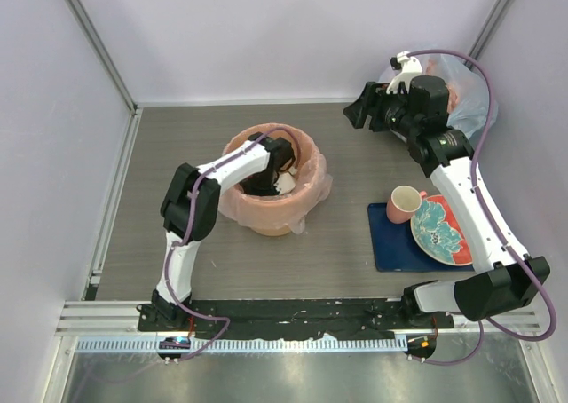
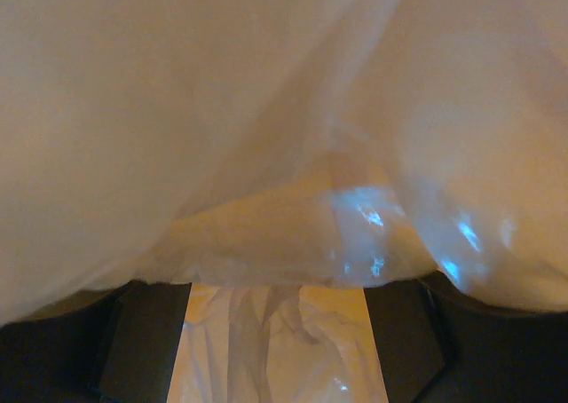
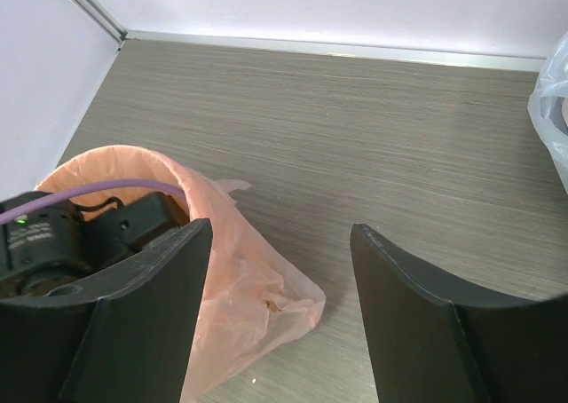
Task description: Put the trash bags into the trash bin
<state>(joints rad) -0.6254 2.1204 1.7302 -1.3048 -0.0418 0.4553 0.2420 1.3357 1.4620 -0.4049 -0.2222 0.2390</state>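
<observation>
The orange trash bin (image 1: 266, 218) stands left of the table's middle. The pale-pink trash bag (image 1: 314, 193) lines it, and its edge is draped over the rim and down the right side. My left gripper (image 1: 282, 165) reaches down inside the bin. In the left wrist view it is open (image 2: 277, 292), its dark fingers (image 2: 142, 341) wide apart, with crinkled bag film (image 2: 266, 110) filling the view and lying between them. My right gripper (image 1: 357, 112) hovers at the back right, open and empty (image 3: 280, 230). Its wrist view shows the bag's loose corner (image 3: 257, 296) on the table.
A bluish-clear sack (image 1: 466, 97) stuffed with pink plastic sits in the back right corner behind the right arm. A pink cup (image 1: 405, 203) and a patterned plate (image 1: 441, 230) rest on a dark blue mat (image 1: 390, 248) at the right. White walls enclose the table.
</observation>
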